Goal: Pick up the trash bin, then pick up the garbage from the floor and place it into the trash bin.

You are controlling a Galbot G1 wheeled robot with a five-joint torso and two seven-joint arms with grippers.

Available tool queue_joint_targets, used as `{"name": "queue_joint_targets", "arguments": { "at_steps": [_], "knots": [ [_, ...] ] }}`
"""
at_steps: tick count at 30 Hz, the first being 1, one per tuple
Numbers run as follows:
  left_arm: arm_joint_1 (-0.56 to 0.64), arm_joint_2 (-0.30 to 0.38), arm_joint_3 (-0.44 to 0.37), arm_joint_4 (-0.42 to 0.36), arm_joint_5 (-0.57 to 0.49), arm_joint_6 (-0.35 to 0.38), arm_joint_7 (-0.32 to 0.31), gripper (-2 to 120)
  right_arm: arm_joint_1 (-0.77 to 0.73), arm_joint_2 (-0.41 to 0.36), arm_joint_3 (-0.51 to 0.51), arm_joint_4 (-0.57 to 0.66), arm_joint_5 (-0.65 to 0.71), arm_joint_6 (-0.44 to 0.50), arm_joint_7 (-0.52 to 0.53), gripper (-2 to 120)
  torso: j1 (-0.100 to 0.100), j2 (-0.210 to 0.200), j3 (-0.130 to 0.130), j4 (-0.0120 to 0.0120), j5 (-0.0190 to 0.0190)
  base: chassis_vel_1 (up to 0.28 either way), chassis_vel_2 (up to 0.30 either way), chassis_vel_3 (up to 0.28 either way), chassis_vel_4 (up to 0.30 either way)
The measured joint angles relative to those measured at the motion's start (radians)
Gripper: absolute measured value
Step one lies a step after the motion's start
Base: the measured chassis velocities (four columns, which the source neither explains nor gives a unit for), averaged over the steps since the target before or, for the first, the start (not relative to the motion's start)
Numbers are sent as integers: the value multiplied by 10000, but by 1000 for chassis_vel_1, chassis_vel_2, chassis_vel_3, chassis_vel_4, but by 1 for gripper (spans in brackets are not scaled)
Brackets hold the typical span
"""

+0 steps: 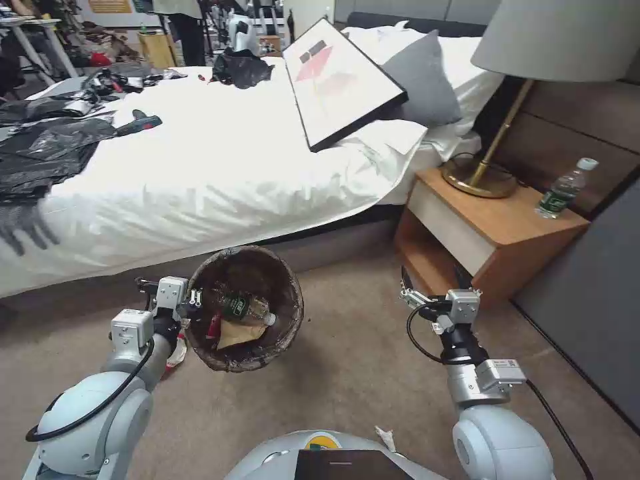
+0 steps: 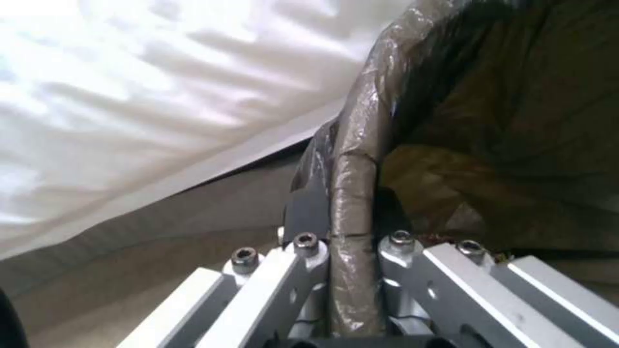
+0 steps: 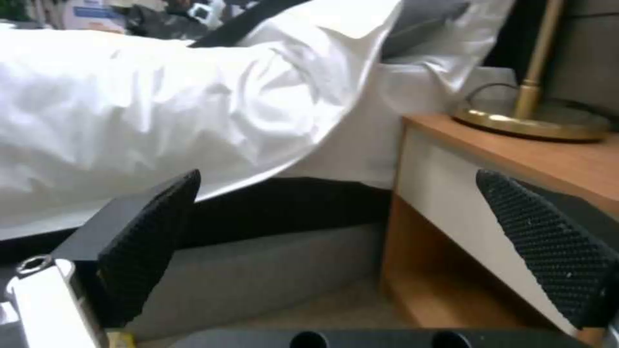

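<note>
I hold the trash bin [image 1: 244,308] up off the floor [image 1: 347,373] on my left side, its dark bag folded over the rim. My left gripper [image 1: 192,300] is shut on that rim [image 2: 351,193], one finger inside and one outside. Inside the bin lie garbage pieces: a green-labelled bottle [image 1: 243,307], a brown paper scrap [image 1: 235,332] and something red. A red-and-white piece [image 1: 177,353] lies on the carpet under my left wrist. A white scrap [image 1: 385,437] lies on the carpet by my base. My right gripper [image 1: 432,277] hangs open and empty, its black pads [image 3: 152,237] wide apart, near the nightstand.
The bed [image 1: 220,173] with a white duvet runs across the back, with black bags and a framed picture on it. A wooden nightstand [image 1: 487,233] at the right carries a brass lamp [image 1: 480,177] and an upright bottle [image 1: 565,189]. A dark wall panel [image 1: 587,300] bounds the far right.
</note>
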Motion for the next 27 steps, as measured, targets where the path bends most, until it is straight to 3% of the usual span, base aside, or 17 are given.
{"name": "queue_joint_targets", "arguments": {
  "at_steps": [27],
  "knots": [
    [34, -58, 14, 0, 6, -41, -3, 3, 126, -60, -41, -99, 58, -102, 111, 100, 0, 0, 0, 0, 0, 80, 81, 81, 83]
  ]
}}
